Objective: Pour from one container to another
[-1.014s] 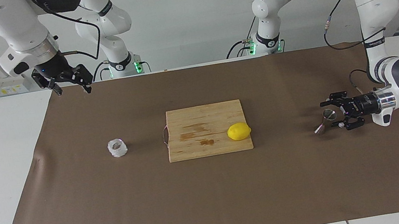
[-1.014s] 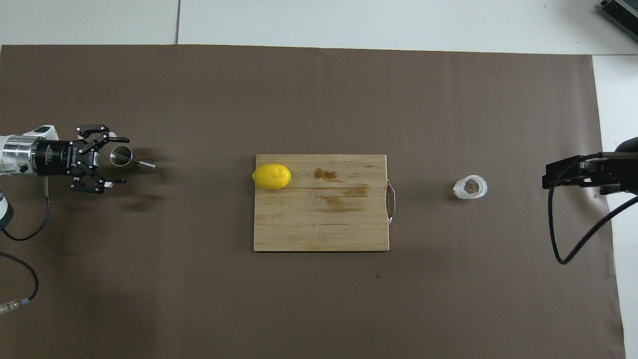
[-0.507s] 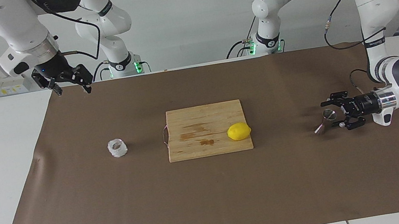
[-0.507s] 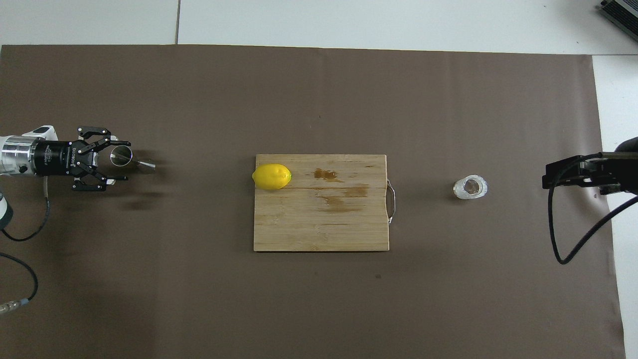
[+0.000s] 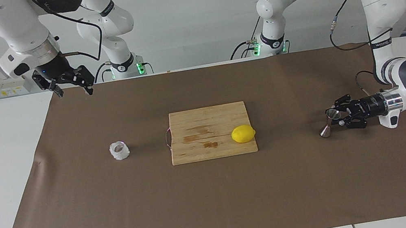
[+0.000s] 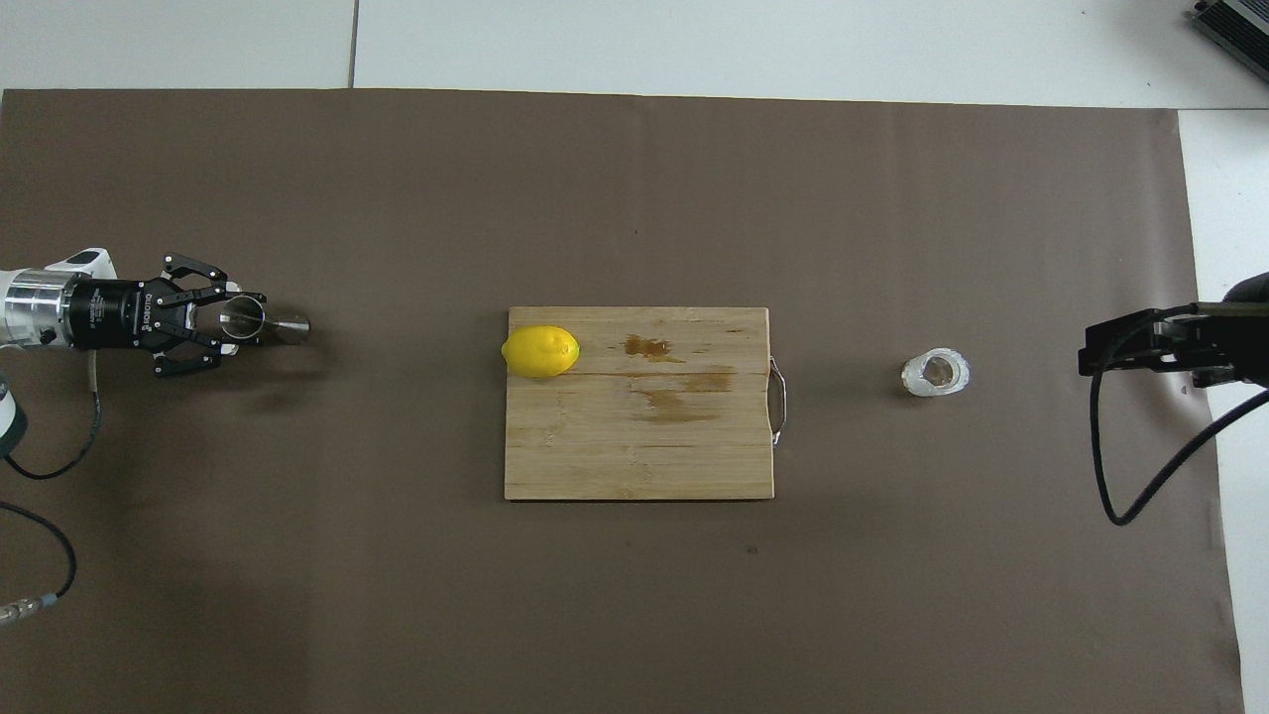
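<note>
Jigger (image 6: 260,324), shiny steel and hourglass-shaped, sits at the 9 o'clock edge of the brown mat (image 6: 634,198) in the overhead view, at the left arm's end of the table. It stands upright, its wide mouth up, at the left gripper (image 6: 241,323), whose fingers pinch its upper cone from both sides; the facing view shows the lower cone (image 5: 325,132) down at the mat. At the mat's centre lies a wooden cutting board (image 6: 639,436) with a yellow lemon (image 6: 540,351) on its corner at about 10 o'clock. Past the board's metal handle, toward 3 o'clock, stands the whitish crinkled cup (image 6: 935,372), upright with its mouth up, alone on the mat. At the right arm's end, the right gripper (image 5: 71,89) waits high above the mat's edge, fingers spread wide.
</note>
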`<action>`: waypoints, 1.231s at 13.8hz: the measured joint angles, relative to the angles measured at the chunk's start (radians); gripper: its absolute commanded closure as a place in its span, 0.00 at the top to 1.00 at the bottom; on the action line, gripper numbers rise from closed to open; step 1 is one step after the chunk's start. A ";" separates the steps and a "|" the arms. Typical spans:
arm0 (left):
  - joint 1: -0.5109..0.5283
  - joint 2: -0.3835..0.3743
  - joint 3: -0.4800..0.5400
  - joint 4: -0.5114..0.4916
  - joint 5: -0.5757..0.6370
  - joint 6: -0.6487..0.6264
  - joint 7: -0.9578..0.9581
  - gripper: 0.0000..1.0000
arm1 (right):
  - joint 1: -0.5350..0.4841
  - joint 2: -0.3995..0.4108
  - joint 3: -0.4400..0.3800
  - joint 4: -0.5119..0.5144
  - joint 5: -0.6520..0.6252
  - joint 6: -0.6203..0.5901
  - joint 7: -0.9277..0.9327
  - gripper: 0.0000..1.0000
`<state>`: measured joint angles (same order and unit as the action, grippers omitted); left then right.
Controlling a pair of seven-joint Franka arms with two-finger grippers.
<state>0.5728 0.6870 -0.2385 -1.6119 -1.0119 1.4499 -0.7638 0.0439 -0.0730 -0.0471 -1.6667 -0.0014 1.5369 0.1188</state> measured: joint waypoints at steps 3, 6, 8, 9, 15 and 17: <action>0.000 0.000 -0.009 0.000 0.000 -0.011 0.000 0.00 | 0.000 0.000 0.000 0.000 0.000 0.000 0.000 1.00; -0.001 -0.002 -0.031 0.005 -0.001 -0.038 -0.008 0.00 | 0.000 0.000 0.000 0.000 0.000 0.000 0.000 1.00; -0.003 -0.004 -0.062 0.009 -0.002 -0.052 -0.050 0.00 | 0.000 0.000 0.000 0.000 0.000 0.000 0.000 1.00; -0.006 -0.007 -0.079 0.011 -0.002 -0.059 -0.077 0.00 | 0.000 0.000 0.000 0.000 0.000 0.000 0.000 1.00; -0.093 -0.049 -0.105 0.011 -0.065 -0.075 -0.180 0.00 | 0.000 0.000 0.000 0.000 0.000 0.000 0.000 1.00; -0.146 -0.068 -0.105 0.011 -0.099 -0.069 -0.194 0.00 | 0.000 0.000 0.000 0.000 0.000 0.000 0.000 1.00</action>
<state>0.4272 0.6190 -0.3439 -1.6008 -1.1107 1.3809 -0.9574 0.0439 -0.0730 -0.0471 -1.6667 -0.0014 1.5369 0.1187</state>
